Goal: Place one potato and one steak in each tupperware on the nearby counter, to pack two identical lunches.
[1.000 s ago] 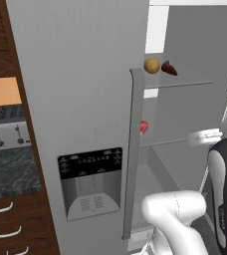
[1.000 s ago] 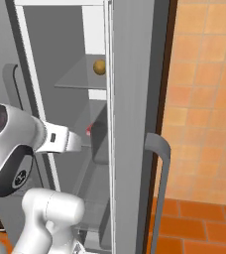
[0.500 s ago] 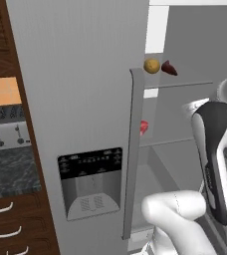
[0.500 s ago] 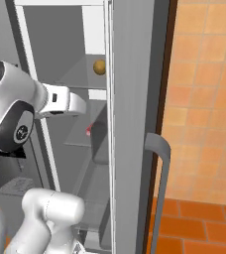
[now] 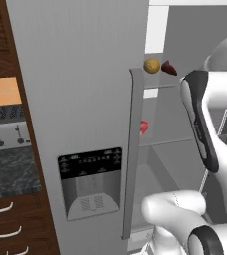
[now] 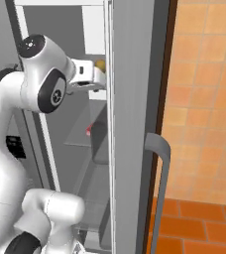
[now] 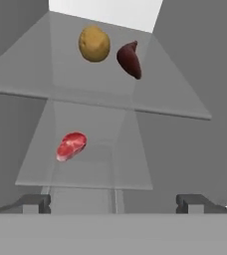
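Note:
My gripper (image 7: 114, 204) is open and holds nothing, with its fingertips (image 7: 33, 203) wide apart, facing into the open fridge. A yellow-brown potato (image 7: 94, 44) lies on the upper glass shelf beside a dark red-brown pointed item (image 7: 129, 60). A bright red steak (image 7: 71, 146) rests on the lower glass shelf, to the left. From the base the potato (image 5: 152, 65) and steak (image 5: 144, 127) peek past the door edge. My hand (image 6: 87, 75) hovers level with the upper shelf, short of the potato (image 6: 100, 65). The counter (image 5: 11, 172) is at the far left; the tupperware is out of view.
The closed grey fridge door (image 5: 80, 99) with its dispenser panel (image 5: 90, 182) and tall handle (image 5: 134, 149) stands left of the opening. A silver toaster (image 5: 3, 127) sits on the counter. The open right door (image 6: 135, 124) with a curved handle (image 6: 157, 149) flanks my arm.
My arm has risen from the lower shelf's level to the upper shelf's and reached further toward the fridge. The gripper has stayed open. The food has not moved.

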